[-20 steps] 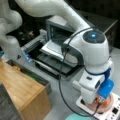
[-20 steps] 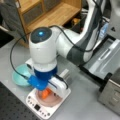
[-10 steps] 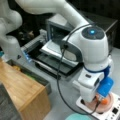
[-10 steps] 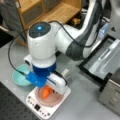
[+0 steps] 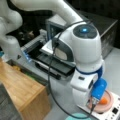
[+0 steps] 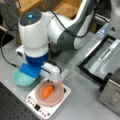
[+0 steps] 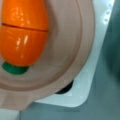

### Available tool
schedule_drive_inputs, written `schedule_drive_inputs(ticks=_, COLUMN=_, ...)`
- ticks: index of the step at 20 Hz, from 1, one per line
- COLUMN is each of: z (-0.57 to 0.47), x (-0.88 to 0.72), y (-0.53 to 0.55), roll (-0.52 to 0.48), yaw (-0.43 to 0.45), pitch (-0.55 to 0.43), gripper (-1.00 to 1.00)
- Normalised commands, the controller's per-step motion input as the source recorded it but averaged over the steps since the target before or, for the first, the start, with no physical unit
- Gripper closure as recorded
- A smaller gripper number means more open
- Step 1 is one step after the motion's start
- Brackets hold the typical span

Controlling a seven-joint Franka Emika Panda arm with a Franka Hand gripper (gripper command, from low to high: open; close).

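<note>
A pink bowl (image 6: 58,96) stands on a white device (image 6: 37,107) on the grey bench (image 6: 82,100); in the bowl lies a toy carrot (image 6: 47,91), orange, with a seam across its body and a green stub at the thick end; the wrist view shows the carrot (image 7: 23,37) covering part of the bowl's (image 7: 75,45) floor, with the device's (image 7: 97,50) white corner under the rim; just beside the device, toward a front view's left, sits a teal dish (image 6: 21,79), partly under the arm's blue collar; nothing shows in that dish.

The gripper (image 6: 53,75) hangs low over the far rim of the bowl, right above the carrot; the jaws themselves are hidden behind the white wrist body in both front views, and the wrist view shows no fingers, so I cannot tell whether they stand wide or narrow; nothing is seen in their hold; in a front view the carrot (image 5: 103,100) peeps out orange beside the blue camera block, down in the bowl (image 5: 110,98).

Farther back there is a wooden box (image 5: 22,92), a dark tray (image 6: 105,58), and a grey metal appliance (image 5: 60,27).
</note>
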Motion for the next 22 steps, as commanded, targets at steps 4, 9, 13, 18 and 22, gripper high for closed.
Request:
schedule_drive_inputs(ticks=4, z=0.2, x=0.35, y=-0.6, roll=0.27, yaw=0.098, pitch=0.21, gripper=-1.0)
schedule_drive_inputs(ticks=9, z=0.2, x=0.39, y=-0.39, roll=0.252, yaw=0.038, pitch=0.243, gripper=-1.0)
schedule_drive_inputs(ticks=13, z=0.19, x=0.4, y=-0.24, roll=0.28, yaw=0.011, pitch=0.314, gripper=-1.0)
schedule_drive_inputs(ticks=18, z=0.17, x=0.46, y=-0.37, roll=0.237, yaw=-0.051, pitch=0.277, gripper=-1.0)
schedule_drive_inputs(ticks=22, z=0.21, x=0.44, y=-0.44, roll=0.185, yaw=0.02, pitch=0.254, gripper=-1.0)
